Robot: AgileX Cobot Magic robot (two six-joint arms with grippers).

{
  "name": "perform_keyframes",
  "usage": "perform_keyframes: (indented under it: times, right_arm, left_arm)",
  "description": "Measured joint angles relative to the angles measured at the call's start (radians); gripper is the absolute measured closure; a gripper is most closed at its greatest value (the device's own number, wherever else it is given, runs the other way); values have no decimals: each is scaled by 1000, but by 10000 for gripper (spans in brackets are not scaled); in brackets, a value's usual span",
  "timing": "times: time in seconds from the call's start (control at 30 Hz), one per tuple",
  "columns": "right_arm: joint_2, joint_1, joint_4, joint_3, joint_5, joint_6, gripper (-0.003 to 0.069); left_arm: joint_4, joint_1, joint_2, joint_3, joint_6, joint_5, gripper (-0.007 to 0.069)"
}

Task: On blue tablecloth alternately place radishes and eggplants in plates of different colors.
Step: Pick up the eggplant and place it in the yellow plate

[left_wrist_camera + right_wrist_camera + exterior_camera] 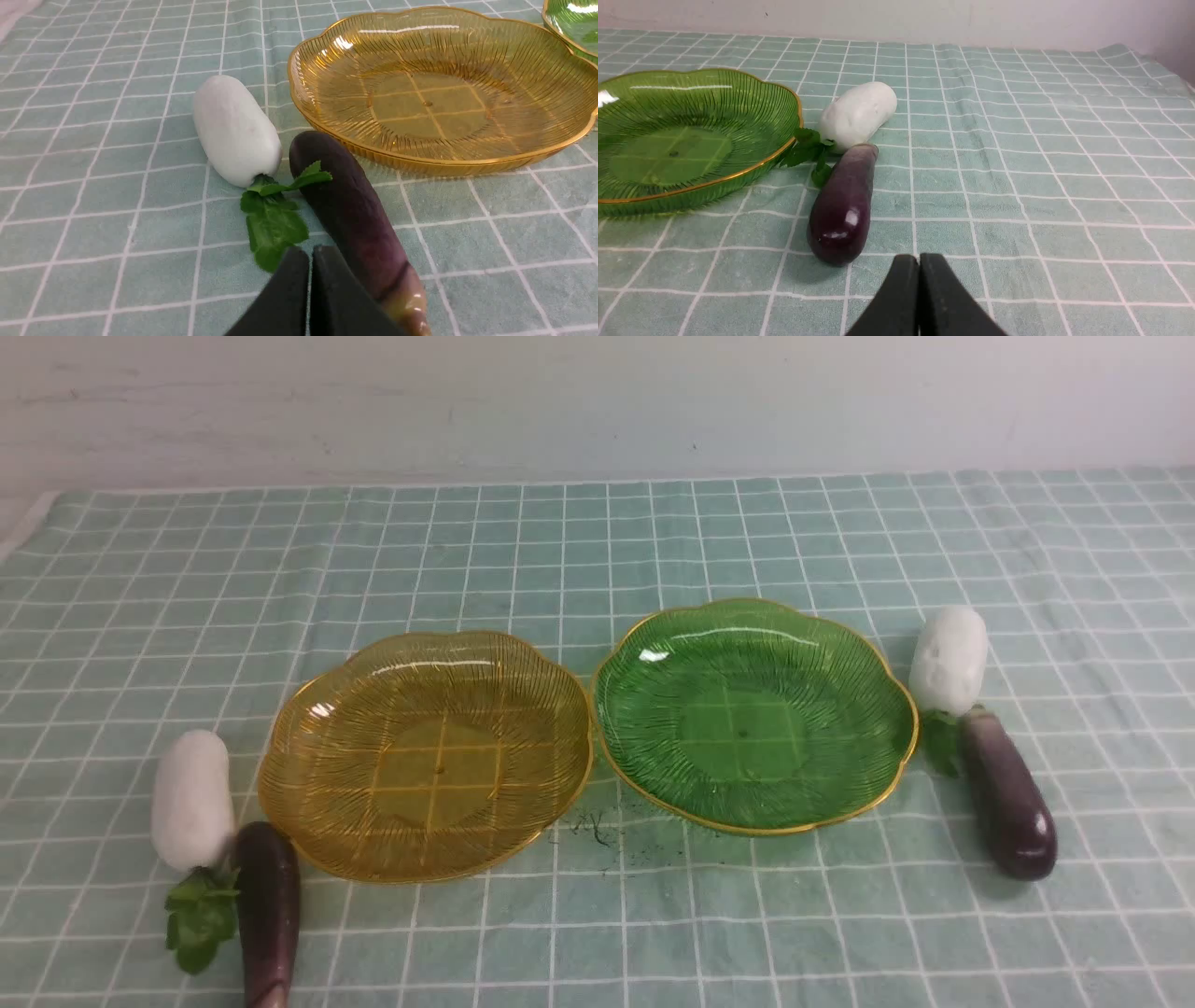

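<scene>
The amber plate (434, 840) and the green plate (747, 807) sit side by side on the cloth (523, 952), amber toward the robot's left, each with a gold scalloped rim and nothing in it. Left of the amber plate lies a white radish (192, 800), its leaves (201, 915) toward the robot and reaching over a dark eggplant (268, 896), which lies just beside that plate. Right of the green plate lies a second radish (949, 658), its leaves between the plate and a glossy second eggplant (1008, 798), whose stem end is near the radish. The left gripper (310, 254) is closed, empty; the right gripper (919, 259) is also closed with nothing in its grasp
</scene>
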State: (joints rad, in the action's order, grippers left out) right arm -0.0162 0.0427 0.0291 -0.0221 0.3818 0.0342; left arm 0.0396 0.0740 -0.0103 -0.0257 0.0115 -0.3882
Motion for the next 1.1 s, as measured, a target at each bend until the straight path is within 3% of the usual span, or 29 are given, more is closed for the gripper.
perform_keyframes:
  times: [0.2, 0.4, 0.6, 0.77, 0.87, 1.03, 1.07, 1.1]
  right_arm:
    - [0, 0, 0, 0, 0, 0, 671]
    - [0, 0, 0, 0, 0, 0, 671]
    - [0, 0, 0, 0, 0, 0, 671]
    - [0, 0, 0, 0, 0, 0, 671]
    - [0, 0, 0, 0, 0, 0, 671]
    - [0, 0, 0, 0, 0, 0, 671]
    - [0, 0, 0, 0, 0, 0, 671]
    - [0, 0, -4, 0, -4, 0, 671]
  left_arm:
    - [-14, 0, 0, 0, 0, 10, 632]
    - [-284, 0, 0, -3, -108, 150, 632]
    - [-467, 0, 0, -3, -124, 422, 632]
    - [-544, 0, 0, 3, -125, 673, 632]
    - [-565, 0, 2, 102, -110, 596, 632]
    - [-562, 0, 164, 352, 9, 331, 632]
    - [-559, 0, 218, 413, 35, 254, 632]
    - [-545, 0, 376, 536, 68, 75, 632]
